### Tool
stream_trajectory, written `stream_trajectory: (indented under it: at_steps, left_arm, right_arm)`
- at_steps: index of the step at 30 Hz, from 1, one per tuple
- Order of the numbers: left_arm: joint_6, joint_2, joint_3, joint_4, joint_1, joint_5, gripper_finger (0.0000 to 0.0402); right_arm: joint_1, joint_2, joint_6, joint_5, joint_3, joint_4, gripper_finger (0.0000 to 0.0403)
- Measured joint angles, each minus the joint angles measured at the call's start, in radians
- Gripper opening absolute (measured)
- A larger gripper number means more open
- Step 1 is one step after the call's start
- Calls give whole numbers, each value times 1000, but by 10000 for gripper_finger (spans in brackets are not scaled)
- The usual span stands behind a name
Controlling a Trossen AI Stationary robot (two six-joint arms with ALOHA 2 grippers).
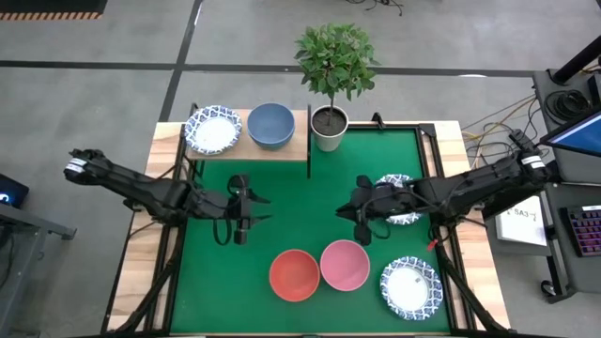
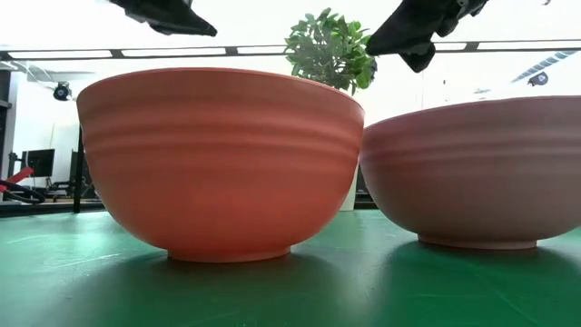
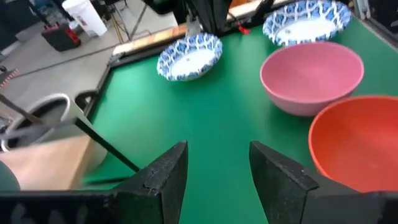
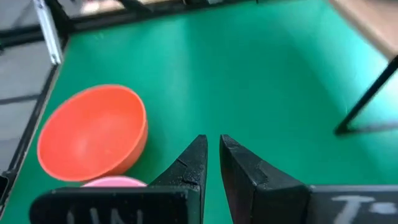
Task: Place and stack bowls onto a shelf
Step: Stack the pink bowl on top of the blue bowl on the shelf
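On shelf (image 1: 291, 141), at mat's far-left corner: blue-patterned white bowl (image 1: 212, 130) and plain blue bowl (image 1: 270, 125), side by side, touching or nearly so. Shelf top pale bare wood on thin black frame. Just beside its right end: white plant pot (image 1: 329, 129) with leafy green plant (image 1: 336, 56).

On green mat (image 1: 291, 211), near front edge: red bowl (image 1: 294, 274) and pink bowl (image 1: 345, 265), rims touching or nearly so; both matte, deep, round, faint horizontal ridges visible in low view. Right of pink: second patterned bowl (image 1: 410, 286), shallow, white centre, blue-printed rim. Third patterned bowl (image 1: 402, 199) at mid-right, largely hidden beneath right arm; only parts of rim visible.

Left gripper (image 1: 239, 222) above mat just in front of shelf, fingers (image 3: 165, 180) parted with clear gap, nothing held. Right gripper (image 1: 361, 225) above mat centre-right, behind pink bowl, fingers (image 4: 193, 165) nearly together with thin slit between, nothing held.

Low view: both grippers cut off at upper edge, pink bowl cropped at right, shelf not visible behind bowls. Only six bowls counted in any view.
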Motion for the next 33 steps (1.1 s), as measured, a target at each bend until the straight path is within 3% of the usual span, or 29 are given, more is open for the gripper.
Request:
stream_trajectory:
  at_steps: [11, 14, 20, 25, 33]
  left_arm:
    - [-69, -34, -36, -58, -1, 0, 155]
    - [-95, -63, -38, -95, -1, -1, 155]
    - [-141, -134, -88, -127, -1, -1, 155]
    - [-146, -181, -130, -125, -1, -8, 155]
    - [-156, -252, -173, -122, -1, -9, 155]
  right_arm:
    - [-24, 194, 209, 0, 309, -520, 31]
    - [-24, 241, 215, -20, 364, -569, 31]
    - [-21, 328, 114, -196, 444, -579, 31]
    - [-17, 407, 98, -231, 517, -616, 36]
    - [-14, 543, 19, -263, 618, -744, 108]
